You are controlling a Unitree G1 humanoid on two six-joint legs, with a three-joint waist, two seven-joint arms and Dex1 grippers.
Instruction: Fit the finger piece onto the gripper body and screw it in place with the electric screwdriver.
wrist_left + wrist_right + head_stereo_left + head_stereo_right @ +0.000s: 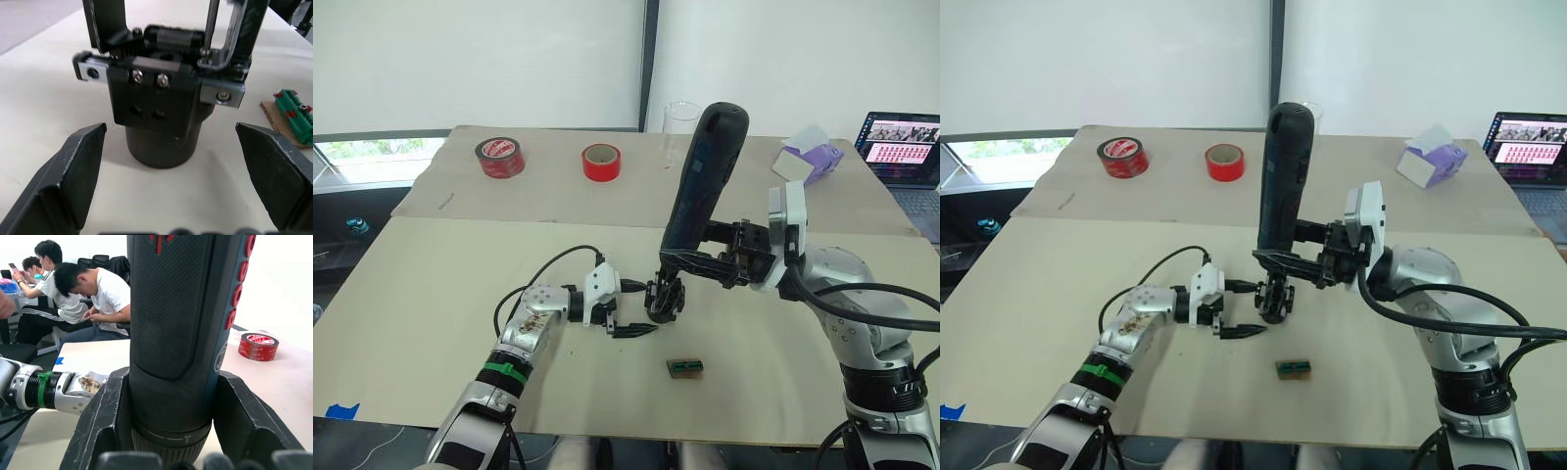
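Right gripper [168, 450]: clamped around the electric screwdriver [703, 176], fingers pressed on both sides of its barrel.
Electric screwdriver: near upright, tilted slightly, thin bit pointing down onto the gripper body [664, 299].
Gripper body: standing on the table [431, 294], between the two arms.
Left gripper [171, 181]: fingers spread apart, empty, just beside the gripper body.
Green-and-brown block [685, 367]: flat on the table, near the gripper body.
Red tape rolls [499, 157]: far side of the table.
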